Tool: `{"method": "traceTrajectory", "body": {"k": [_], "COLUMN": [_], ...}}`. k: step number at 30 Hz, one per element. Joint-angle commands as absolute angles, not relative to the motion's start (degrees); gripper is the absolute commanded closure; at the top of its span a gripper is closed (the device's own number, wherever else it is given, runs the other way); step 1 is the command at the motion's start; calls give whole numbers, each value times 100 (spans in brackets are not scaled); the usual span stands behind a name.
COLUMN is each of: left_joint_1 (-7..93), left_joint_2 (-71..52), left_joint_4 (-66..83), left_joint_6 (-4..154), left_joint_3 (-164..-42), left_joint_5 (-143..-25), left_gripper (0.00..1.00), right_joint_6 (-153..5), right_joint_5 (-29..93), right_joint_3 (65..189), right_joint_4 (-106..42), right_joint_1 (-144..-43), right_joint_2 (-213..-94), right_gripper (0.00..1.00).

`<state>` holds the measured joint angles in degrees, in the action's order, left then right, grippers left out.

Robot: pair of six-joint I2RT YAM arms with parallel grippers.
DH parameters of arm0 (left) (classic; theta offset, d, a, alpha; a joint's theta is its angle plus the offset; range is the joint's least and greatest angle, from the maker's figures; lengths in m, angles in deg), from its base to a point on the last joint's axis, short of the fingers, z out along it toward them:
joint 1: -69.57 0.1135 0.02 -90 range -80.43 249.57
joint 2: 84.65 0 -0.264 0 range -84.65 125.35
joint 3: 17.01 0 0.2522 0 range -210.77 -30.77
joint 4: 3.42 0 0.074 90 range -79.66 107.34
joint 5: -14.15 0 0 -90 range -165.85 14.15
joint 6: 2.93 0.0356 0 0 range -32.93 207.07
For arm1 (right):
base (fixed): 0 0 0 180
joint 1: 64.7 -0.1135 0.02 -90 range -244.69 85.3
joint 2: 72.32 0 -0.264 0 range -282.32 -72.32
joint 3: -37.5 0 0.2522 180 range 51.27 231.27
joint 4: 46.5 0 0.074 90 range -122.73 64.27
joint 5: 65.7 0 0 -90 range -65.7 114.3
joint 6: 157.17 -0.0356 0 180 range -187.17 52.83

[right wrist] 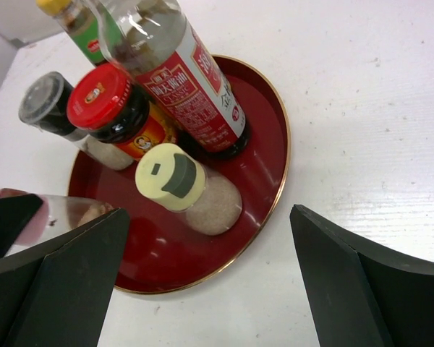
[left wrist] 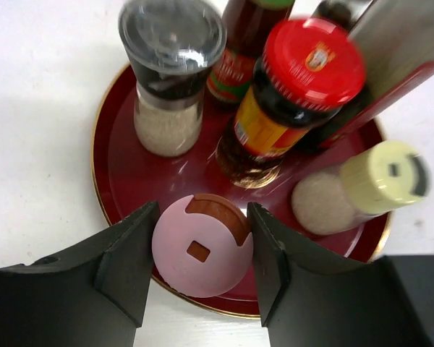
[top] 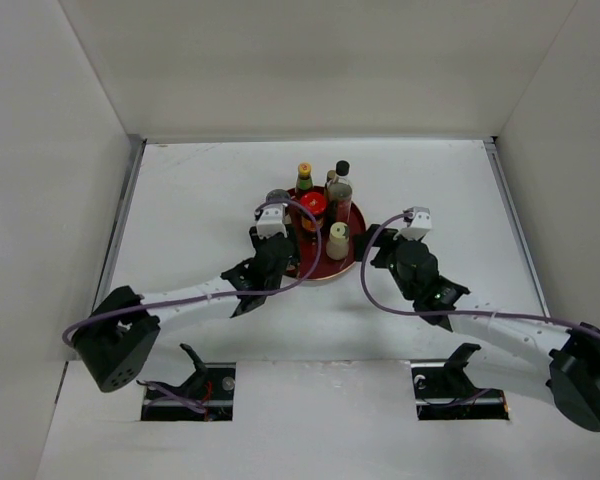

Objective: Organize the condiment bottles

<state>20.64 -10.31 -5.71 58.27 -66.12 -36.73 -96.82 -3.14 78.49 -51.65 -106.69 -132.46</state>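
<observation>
Now, in the top view you have the left gripper (top: pixel 276 222) at the 9 o'clock side of the round red tray (top: pixel 325 279) and the right gripper (top: pixel 378 250) just off its 4 o'clock rim, so the left arm is the one on the job.

In the left wrist view your jaws are clamped on the pink-capped bottle (left wrist: pixel 201 254), one finger at its 9 o'clock and the other at its 3 o'clock. It stands upright, long axis pointing at the camera, over the tray's near rim at 6 o'clock. The silver-lidded jar (left wrist: pixel 172 43) is at 11 o'clock from it and the red-lidded jar (left wrist: pixel 315 61) at 1 o'clock. You cannot tell whether its base rests on the tray.

In the right wrist view your jaws stand wide apart and hold nothing. The cream-capped bottle (right wrist: pixel 170 179) stands ahead at 11 o'clock, apart from them.

I judge the release turns on the held bottle's base sitting inside the rim, toward 12 o'clock.
</observation>
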Motion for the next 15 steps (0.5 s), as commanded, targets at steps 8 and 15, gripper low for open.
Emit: {"method": "traceTrajectory", "body": {"k": [8, 15], "left_joint_1": [1960, 1907], "left_joint_2": [-458, -958], "left_joint_4": [-1576, -1541], "left_joint_6": [5877, 5991], "left_joint_3": [-6558, -6540], "left_joint_5": [-3462, -3436], "left_gripper": [46, 0], "right_joint_6": [-9723, -9714], "right_joint_5": [-321, -330], "right_joint_3": [7939, 7904], "right_joint_4": [-5585, -5585], "right_joint_1": [-10666, -10631], "right_joint_2": [-13428, -13349], "right_gripper": [0, 0]}}
